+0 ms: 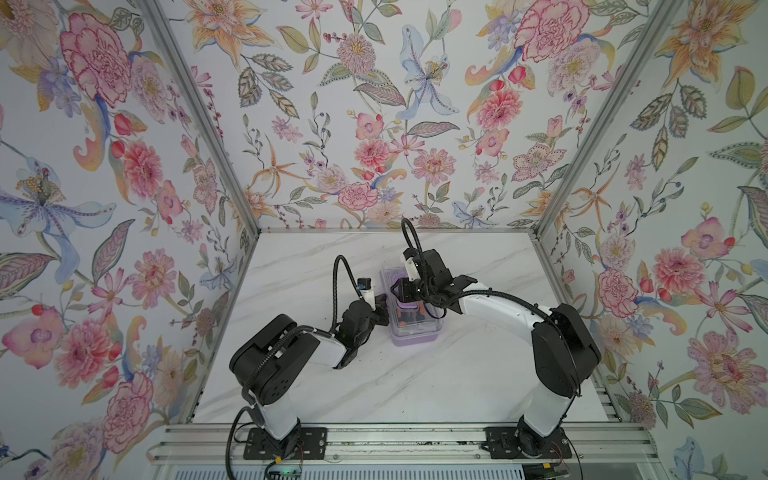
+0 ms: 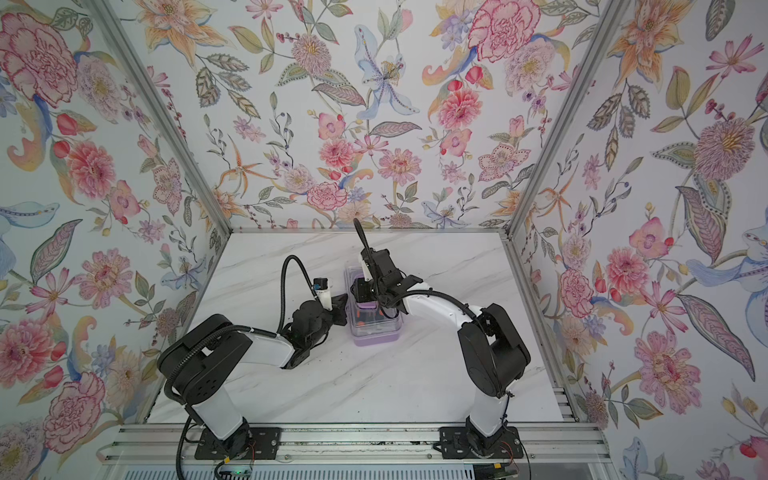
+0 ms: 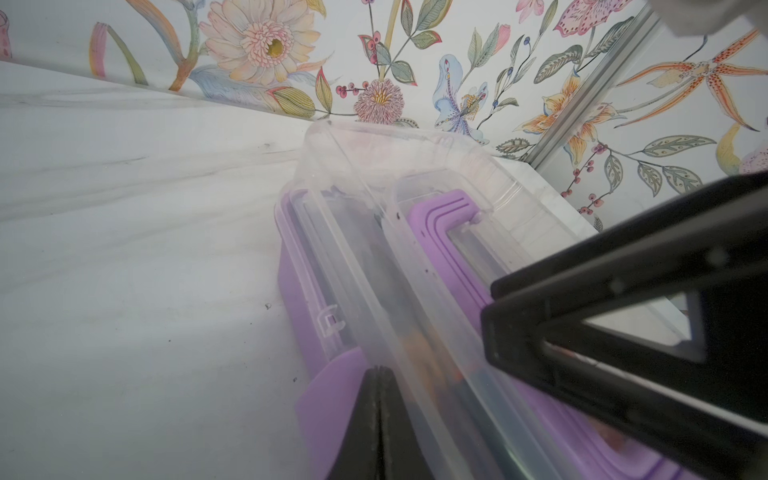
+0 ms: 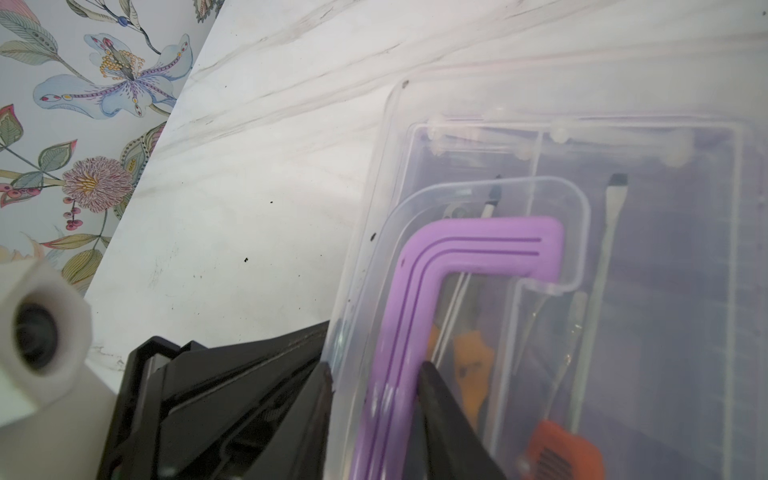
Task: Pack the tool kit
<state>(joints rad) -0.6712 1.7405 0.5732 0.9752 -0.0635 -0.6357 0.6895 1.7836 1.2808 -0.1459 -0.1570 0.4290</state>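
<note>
While the lilac tool box [image 1: 413, 334] sits mid-way across the bench [image 1: 415, 386] with its clear lid [image 3: 415, 166] on, I note orange-handled screwdrivers [image 4: 561, 451] lying inside. Left gripper [image 3: 376, 374]: closed on nothing, tips against the box's side. Right gripper [image 4: 380, 386]: jaws astride the purple lid handle [image 4: 478, 249]; whether it is clamped, I cannot tell.

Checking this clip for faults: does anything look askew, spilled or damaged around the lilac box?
Nothing serious. The lilac box sits flat with its clear lid on; only small dark specks dot the table beside it.
</note>
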